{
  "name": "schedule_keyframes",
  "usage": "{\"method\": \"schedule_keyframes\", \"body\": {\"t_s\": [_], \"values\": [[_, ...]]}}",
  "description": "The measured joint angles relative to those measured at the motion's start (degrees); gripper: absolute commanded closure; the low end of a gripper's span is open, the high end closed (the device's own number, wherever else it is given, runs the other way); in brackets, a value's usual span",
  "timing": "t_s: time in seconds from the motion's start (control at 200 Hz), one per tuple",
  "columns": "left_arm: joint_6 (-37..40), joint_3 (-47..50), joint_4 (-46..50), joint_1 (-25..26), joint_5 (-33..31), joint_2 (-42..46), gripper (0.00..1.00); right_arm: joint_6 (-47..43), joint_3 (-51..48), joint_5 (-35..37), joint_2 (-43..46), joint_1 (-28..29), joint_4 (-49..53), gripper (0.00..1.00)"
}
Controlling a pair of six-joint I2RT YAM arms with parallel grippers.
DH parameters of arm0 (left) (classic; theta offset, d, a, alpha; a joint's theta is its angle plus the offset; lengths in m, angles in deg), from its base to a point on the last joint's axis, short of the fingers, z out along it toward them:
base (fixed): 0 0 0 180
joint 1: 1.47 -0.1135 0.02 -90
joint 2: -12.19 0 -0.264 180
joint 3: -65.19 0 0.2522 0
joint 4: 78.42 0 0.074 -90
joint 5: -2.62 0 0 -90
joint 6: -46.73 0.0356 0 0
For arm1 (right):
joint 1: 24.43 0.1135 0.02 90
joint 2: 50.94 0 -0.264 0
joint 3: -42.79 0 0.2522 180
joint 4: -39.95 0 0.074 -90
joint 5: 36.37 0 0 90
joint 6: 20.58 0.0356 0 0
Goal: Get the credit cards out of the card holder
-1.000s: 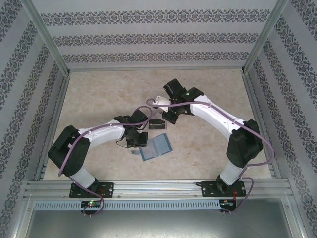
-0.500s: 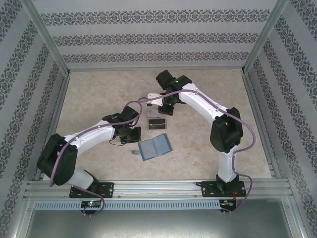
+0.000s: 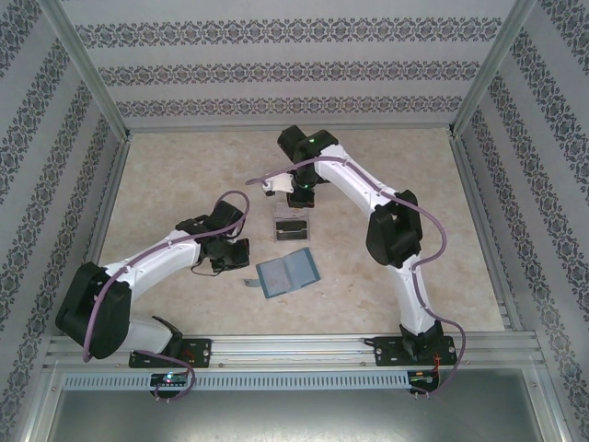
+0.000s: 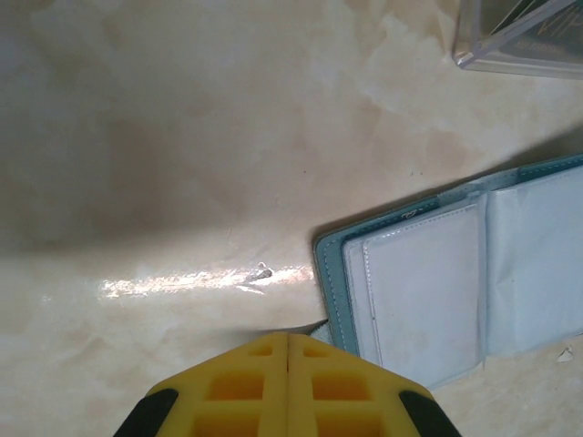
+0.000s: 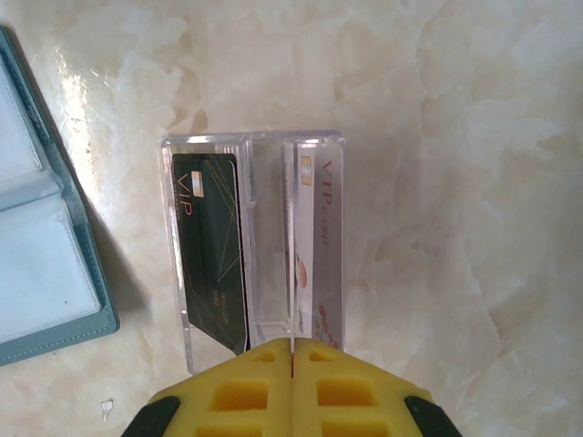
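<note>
The card holder [image 3: 288,273] lies open on the table, its pale inner pockets [image 4: 428,282] facing up. Two credit cards stand in a clear plastic box [image 3: 293,226] just behind it: a dark green card [image 5: 211,250] and a silver card [image 5: 321,246]. My left gripper [image 4: 289,339] is shut and holds nothing, low over the table at the holder's left edge [image 3: 243,260]. My right gripper [image 5: 291,348] is shut and holds nothing, just behind the clear box [image 3: 300,199]. A bit of the holder's strap tab [image 4: 312,326] peeks from under the left fingers.
Patterned walls and metal frame rails [image 3: 97,221] close in the table on three sides. The marble-patterned tabletop [image 3: 396,175] lies bare to the right and at the far back. A small white tag [image 3: 271,187] hangs by the right wrist.
Both arms have pulled away: the left gripper slid left from the holder, the right gripper moved back and left from above the clear box. Box, cards and holder stayed put.
</note>
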Motion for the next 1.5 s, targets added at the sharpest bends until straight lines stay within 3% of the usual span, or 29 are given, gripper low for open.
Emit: {"method": "schedule_keyframes", "body": {"t_s": [0.355, 0.485, 0.919, 1.194, 1.499], "values": [[0.0, 0.1, 0.0, -0.4, 0.0, 0.0, 0.99, -1.2, 4.2, 0.2, -3.5, 0.0, 3.7, 0.95], [0.0, 0.1, 0.0, -0.4, 0.0, 0.0, 0.99, -1.6, 5.1, 0.2, -4.6, 0.0, 4.3, 0.82], [0.0, 0.1, 0.0, -0.8, 1.1, 0.0, 0.99, 1.2, 7.4, 4.8, -4.7, 0.1, 2.0, 0.76], [0.0, 0.1, -0.3, -0.8, 4.3, 0.0, 0.98, 8.8, -3.9, 3.8, 2.8, 1.0, -4.7, 0.76], [0.0, 0.1, -0.5, -0.2, 7.5, -1.3, 0.99, 30.0, -20.4, 2.1, 15.8, 2.0, -19.3, 0.79]]}}
